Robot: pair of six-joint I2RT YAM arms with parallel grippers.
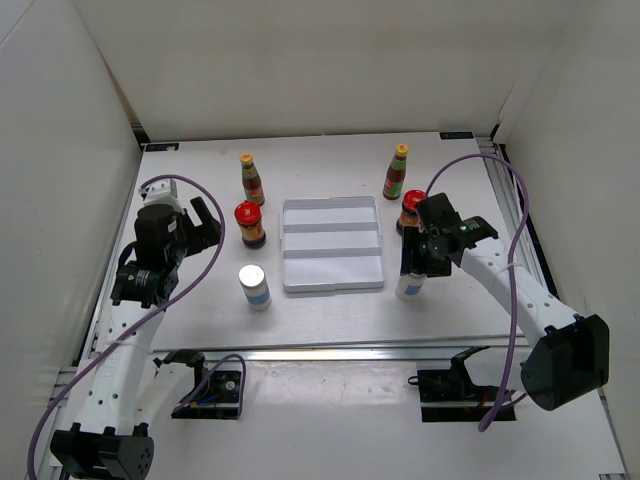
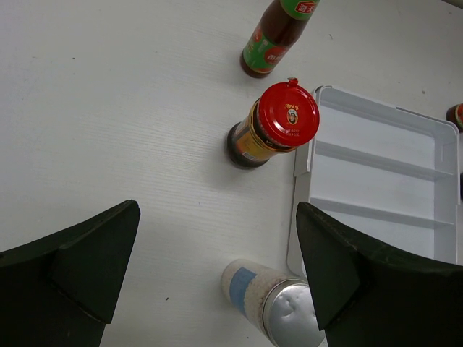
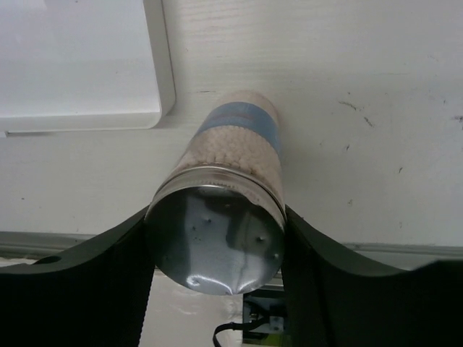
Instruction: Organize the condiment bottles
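**Figure. Top, left-wrist and right-wrist views of the condiment-sorting task at the moment of a first grasp.**

The right gripper (image 3: 217, 242) had its fingers (image 3: 87, 289) closed against both sides of the right shaker (image 3: 239, 152), just below the silver top. This clamped the bottle across its width. The shaker appeared to stand upright on the surface (image 1: 320, 165), just beside the near right corner of the white ridged tray (image 1: 330, 270).

The high grip, near the lid, probably served to keep the fingers off the surface and away from the tray rim.

The left gripper (image 2: 217, 271) hovered with its fingers spread wide and held nothing. It was aimed down at the left group, presumably so that it could take a bottle there without crossing the other arm.

That group formed a loose row left of the tray, each bottle upright and apart from its neighbours:
- the left shaker (image 2: 278, 307) nearest the arm
- the left jar (image 2: 271, 126) with its red lid, in the middle
- the left slim bottle (image 2: 278, 32) farthest away

The right slim bottle (image 1: 397, 172) and the right jar (image 1: 410, 212) mirrored them on the far side, the jar partly hidden behind the right wrist.

None of the six bottles stood in the tray, so the sorting was judged barely begun.
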